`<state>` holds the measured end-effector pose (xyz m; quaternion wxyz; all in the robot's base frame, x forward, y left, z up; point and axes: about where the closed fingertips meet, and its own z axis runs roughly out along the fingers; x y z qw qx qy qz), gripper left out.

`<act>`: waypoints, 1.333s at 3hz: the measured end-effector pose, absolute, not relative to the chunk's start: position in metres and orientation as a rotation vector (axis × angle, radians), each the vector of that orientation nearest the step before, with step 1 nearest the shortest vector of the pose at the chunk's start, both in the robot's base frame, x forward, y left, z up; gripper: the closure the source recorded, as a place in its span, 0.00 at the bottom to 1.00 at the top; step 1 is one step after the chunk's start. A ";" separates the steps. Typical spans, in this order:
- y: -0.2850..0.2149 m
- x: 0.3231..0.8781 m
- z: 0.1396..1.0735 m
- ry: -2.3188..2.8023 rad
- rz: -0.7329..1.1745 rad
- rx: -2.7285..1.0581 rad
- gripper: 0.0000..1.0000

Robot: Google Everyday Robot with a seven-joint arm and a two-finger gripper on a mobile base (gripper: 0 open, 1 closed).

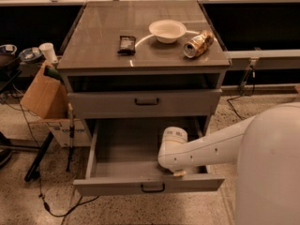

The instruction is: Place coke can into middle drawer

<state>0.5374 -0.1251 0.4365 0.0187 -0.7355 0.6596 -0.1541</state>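
The middle drawer [117,146] is pulled open below the cabinet top, a shallow grey tray with a small dark handle [152,188] on its front. My white arm [206,146] reaches in from the right and bends down into the drawer's front right part. The gripper [177,173] is low inside the drawer behind the front panel, and the wrist hides nearly all of it. The coke can is hidden from view.
A closed drawer front with a black handle [146,101] sits above. On the cabinet top [103,41] are a white bowl [167,30], a gold-brown can on its side [198,43] and a dark packet [126,44]. A cardboard box [44,97] and cables stand at the left.
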 end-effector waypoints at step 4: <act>-0.163 0.650 0.575 2.464 -0.500 -1.632 0.00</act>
